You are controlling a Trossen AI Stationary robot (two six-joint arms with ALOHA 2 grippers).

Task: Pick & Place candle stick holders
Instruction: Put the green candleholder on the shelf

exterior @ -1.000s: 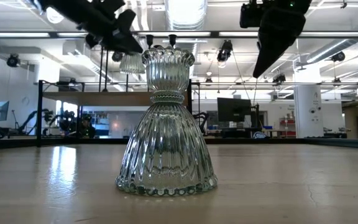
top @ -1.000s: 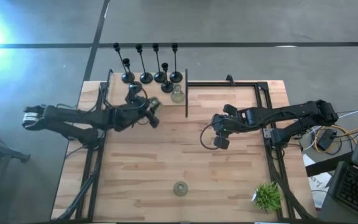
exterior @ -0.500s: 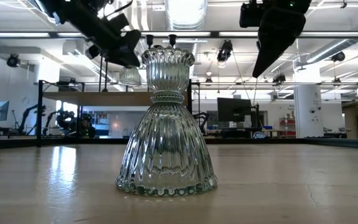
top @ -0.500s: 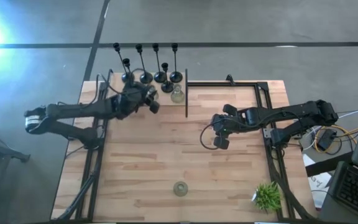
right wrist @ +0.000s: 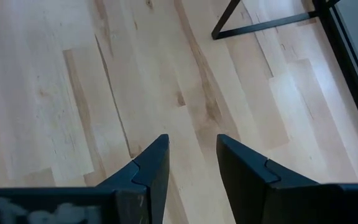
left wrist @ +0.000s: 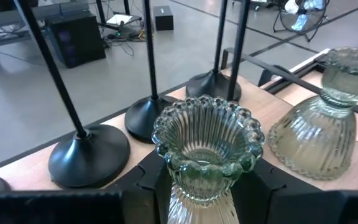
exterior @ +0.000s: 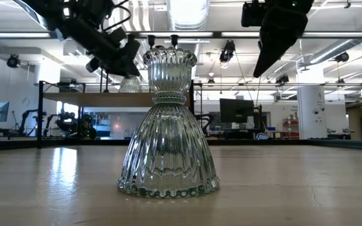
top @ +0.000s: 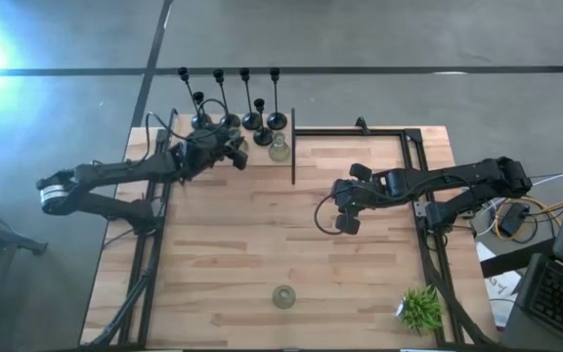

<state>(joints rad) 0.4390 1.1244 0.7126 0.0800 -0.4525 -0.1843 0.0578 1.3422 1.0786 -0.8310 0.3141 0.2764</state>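
My left gripper hangs over the table's far left, shut on a clear ribbed glass candle stick holder. Just beyond it stand several black candle stick holders on round bases, and a second glass holder stands on its wide foot beside them. A third glass holder stands near the front edge and fills the low view. My right gripper hovers open over bare wood at mid-right. My left gripper pinches the glass holder between its two fingers, one on each side of the narrow neck just below the cup. The fingers come roughly level from the table's left. The holder is lifted clear of the table, with its cup's open mouth upward.
A black upright bar stands right of the holder group, and black frame rails run along the table's sides. A small green plant sits at the near right corner. Bare wood lies across the middle.
My left gripper has swung toward the table's far edge, closer to the black holders, carrying the glass holder clear of the table. My right arm has kept still.
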